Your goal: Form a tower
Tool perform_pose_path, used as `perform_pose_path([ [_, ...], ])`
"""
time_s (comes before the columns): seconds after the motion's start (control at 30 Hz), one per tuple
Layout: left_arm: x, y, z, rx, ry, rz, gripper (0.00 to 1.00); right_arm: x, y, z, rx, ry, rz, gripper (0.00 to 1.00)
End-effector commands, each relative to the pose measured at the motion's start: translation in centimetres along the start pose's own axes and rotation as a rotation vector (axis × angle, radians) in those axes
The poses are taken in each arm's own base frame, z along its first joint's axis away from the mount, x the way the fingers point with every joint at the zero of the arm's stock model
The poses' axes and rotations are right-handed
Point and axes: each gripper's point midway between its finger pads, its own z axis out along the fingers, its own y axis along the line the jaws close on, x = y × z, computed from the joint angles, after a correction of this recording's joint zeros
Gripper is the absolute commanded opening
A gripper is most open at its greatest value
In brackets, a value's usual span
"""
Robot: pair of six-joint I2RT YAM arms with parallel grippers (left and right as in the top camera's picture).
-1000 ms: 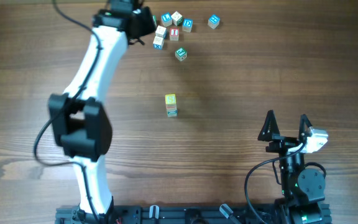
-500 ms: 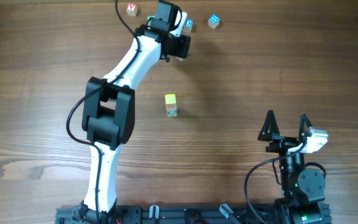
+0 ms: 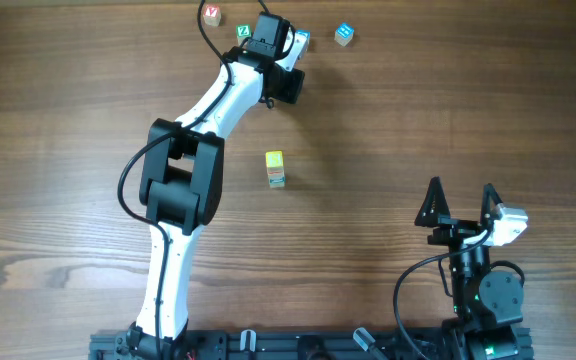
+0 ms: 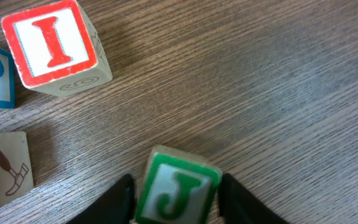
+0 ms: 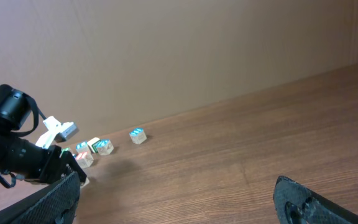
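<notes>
Moved: our left arm [image 3: 183, 180] has swung right along the table's far edge, and the loose cubes [image 3: 343, 33] there lie much as before.
Right gripper [image 3: 460, 186]: parked at the near edge, fingers apart, empty.
Tower [image 3: 275, 168]: mid-table, well apart from both arms, awaiting another cube.
Left gripper [image 4: 176, 185]: straddles the green J cube [image 4: 178, 190], presumably the next pick; whether it pinches yet, we cannot tell.
</notes>
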Motion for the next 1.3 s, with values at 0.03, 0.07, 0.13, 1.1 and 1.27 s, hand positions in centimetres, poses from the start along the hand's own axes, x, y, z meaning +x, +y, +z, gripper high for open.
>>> perform_pose_path([
  [0.03,-0.1,0.8,0.1,-0.05,-0.004,-0.001,0.39,-0.3,-0.3,0.0,0.015,-0.013,-0.015,1.0],
  [0.07,-0.2,1.2,-0.1,-0.074,-0.006,-0.002,0.35,-0.3,-0.3,0.0,0.015,-0.013,-0.015,1.0],
  [0.13,-0.5,2.1,-1.0,-0.118,-0.012,-0.058,0.3,-0.3,-0.3,0.0,0.015,-0.013,-0.015,1.0],
  [1.1,16.8,5.7,-13.0,-0.293,0.372,-0.774,0.37,-0.3,-0.3,0.0,0.015,-0.013,-0.015,1.0],
  [1.27,18.7,5.7,-10.9,-0.295,0.36,-0.793,0.41,-0.3,-0.3,0.0,0.015,-0.013,-0.015,1.0],
])
